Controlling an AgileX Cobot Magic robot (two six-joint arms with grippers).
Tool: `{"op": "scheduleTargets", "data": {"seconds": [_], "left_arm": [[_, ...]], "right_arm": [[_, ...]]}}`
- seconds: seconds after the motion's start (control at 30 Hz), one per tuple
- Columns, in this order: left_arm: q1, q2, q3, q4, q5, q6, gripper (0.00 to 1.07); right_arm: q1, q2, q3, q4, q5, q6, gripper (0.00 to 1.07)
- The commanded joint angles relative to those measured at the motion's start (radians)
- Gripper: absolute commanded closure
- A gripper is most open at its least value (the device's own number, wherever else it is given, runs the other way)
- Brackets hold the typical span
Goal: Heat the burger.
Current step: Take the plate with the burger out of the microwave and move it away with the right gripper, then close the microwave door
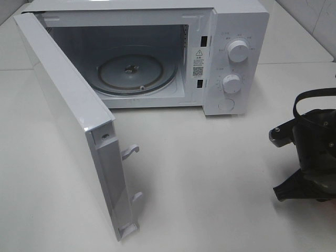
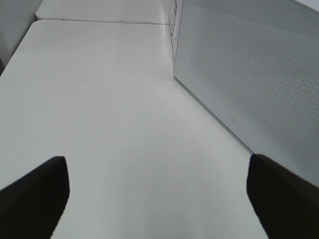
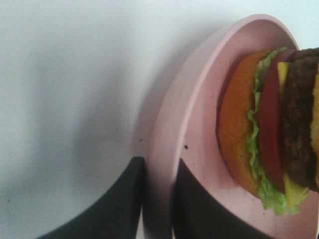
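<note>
Burger [image 3: 271, 129], seen only in the right wrist view, sits on a pink plate: golden-brown bun, green lettuce, red tomato, yellow cheese, dark patty, stacked close inside the plate's rim. Right gripper [image 3: 158, 199] straddles that rim, one dark finger [image 3: 112, 204] outside the plate over the white table [image 3: 65, 99], the other inside it just short of the burger; the rim passes between them, but whether the fingers press on it or stand slightly off cannot be told. Burger itself is not touched by either finger. In the high view only the right arm's dark wrist body and cable loop and a sliver of the plate show at the right edge; the burger falls outside that view. Left gripper [image 2: 157, 199]: two dark fingertips wide apart, nothing between them, bare tabletop below. Just beyond and to one side of the left gripper stands the perforated outer face of the microwave door [image 2: 249, 74]. Farther off, in the high view, the white microwave [image 1: 231, 58] sits at the back of the table, door [image 1: 73, 131] swung fully out, latch hooks visible on its free edge. Glass turntable [image 1: 135, 72] lies bare inside the cavity. Two round dials and a round button occupy the control panel, well away from both grippers.
</note>
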Motion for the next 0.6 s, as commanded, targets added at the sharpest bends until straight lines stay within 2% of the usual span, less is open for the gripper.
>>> {"op": "scheduleTargets", "data": {"seconds": [0.03,0.2,0.23,0.3,0.4,0.47,0.6], "left_arm": [[0.002,-0.005,0.000,0.001,0.000,0.000,0.18],[0.002,-0.005,0.000,0.001,0.000,0.000,0.18],[0.002,-0.005,0.000,0.001,0.000,0.000,0.18],[0.002,-0.005,0.000,0.001,0.000,0.000,0.18],[0.002,-0.005,0.000,0.001,0.000,0.000,0.18],[0.002,-0.005,0.000,0.001,0.000,0.000,0.18],[0.002,-0.005,0.000,0.001,0.000,0.000,0.18]], "right_arm": [[-0.002,0.001,-0.007,-0.019,0.020,0.007,0.72],[0.001,-0.015,-0.026,0.043,0.024,-0.044,0.63],[0.001,-0.015,-0.026,0.043,0.024,-0.044,0.63],[0.001,-0.078,-0.067,0.131,0.007,-0.153,0.63],[0.001,-0.098,-0.075,0.144,0.000,-0.178,0.63],[0.001,-0.208,-0.107,0.194,-0.036,-0.292,0.62],[0.001,-0.281,-0.120,0.240,-0.060,-0.392,0.59]]}}
